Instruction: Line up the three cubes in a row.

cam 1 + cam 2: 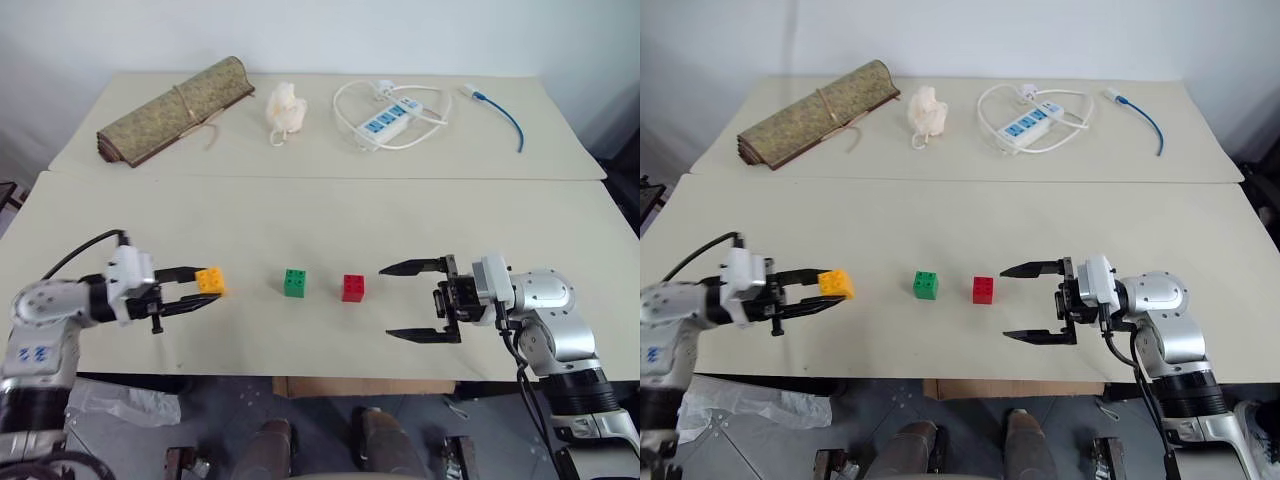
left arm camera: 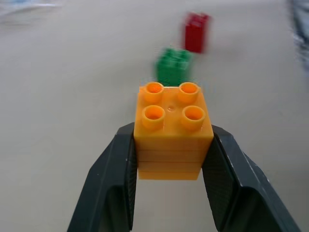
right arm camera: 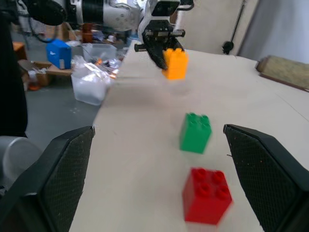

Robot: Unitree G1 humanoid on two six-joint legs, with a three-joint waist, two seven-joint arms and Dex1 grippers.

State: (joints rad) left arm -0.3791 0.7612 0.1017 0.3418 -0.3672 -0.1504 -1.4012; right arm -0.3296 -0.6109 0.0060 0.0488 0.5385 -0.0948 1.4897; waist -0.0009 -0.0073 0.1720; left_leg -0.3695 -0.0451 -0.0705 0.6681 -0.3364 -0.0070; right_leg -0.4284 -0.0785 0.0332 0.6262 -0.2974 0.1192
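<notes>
My left gripper (image 1: 208, 290) is shut on the yellow-orange cube (image 1: 211, 281), studs up, holding it near the table's front left; the left wrist view shows that cube (image 2: 171, 130) pinched between both fingers. To its right the green cube (image 1: 295, 283) and the red cube (image 1: 353, 288) stand side by side on the table, a small gap between them. Right of the red cube my right gripper (image 1: 405, 301) points toward it, open wide with nothing between its fingers. In the right wrist view the red cube (image 3: 206, 195), green cube (image 3: 195, 132) and held yellow-orange cube (image 3: 175, 63) fall roughly in a line.
On the far table lie a rolled mat (image 1: 175, 110), a crumpled white cloth (image 1: 285, 108), a white power strip with its cord (image 1: 385, 120) and a blue cable (image 1: 505, 115). The near table's front edge (image 1: 300, 375) runs just below both grippers.
</notes>
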